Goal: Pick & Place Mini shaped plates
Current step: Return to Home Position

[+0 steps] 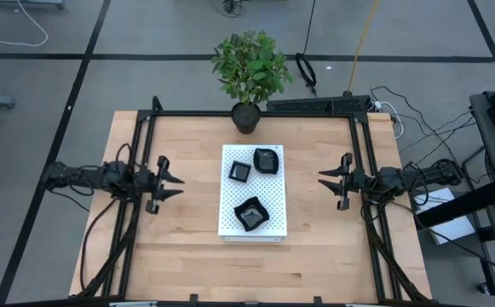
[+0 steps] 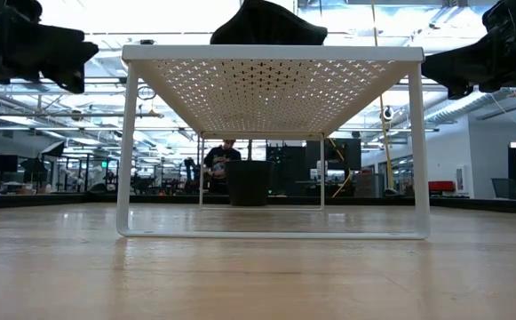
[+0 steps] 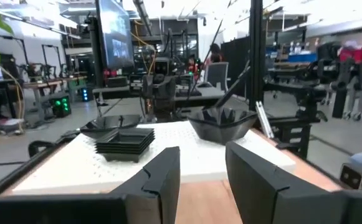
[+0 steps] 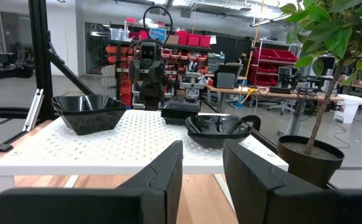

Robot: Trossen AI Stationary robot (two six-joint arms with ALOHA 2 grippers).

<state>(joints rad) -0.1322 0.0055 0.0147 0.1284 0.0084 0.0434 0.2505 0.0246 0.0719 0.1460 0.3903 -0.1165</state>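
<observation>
Three stacks of glossy black mini plates sit on top of the white perforated board (image 1: pixel 253 192): a rounded one (image 1: pixel 267 159) at its far right, a small square one (image 1: pixel 240 171) at its far left, and a larger wavy-edged one (image 1: pixel 251 213) nearer the near edge. My left gripper (image 1: pixel 177 181) hovers open to the left of the board, pointing at it. My right gripper (image 1: pixel 323 179) hovers open to the right of it. In the left wrist view the wavy plates (image 3: pixel 223 122) and the small square plates (image 3: pixel 126 140) show beyond the open fingers.
A black plant pot (image 1: pixel 246 118) with a leafy plant (image 1: pixel 250 65) stands at the table's far edge, just behind the board. The board stands raised on thin white legs (image 2: pixel 126 151). Bare wooden table (image 1: pixel 179 247) lies on both sides and in front. Black frame rails (image 1: pixel 362 145) border the table.
</observation>
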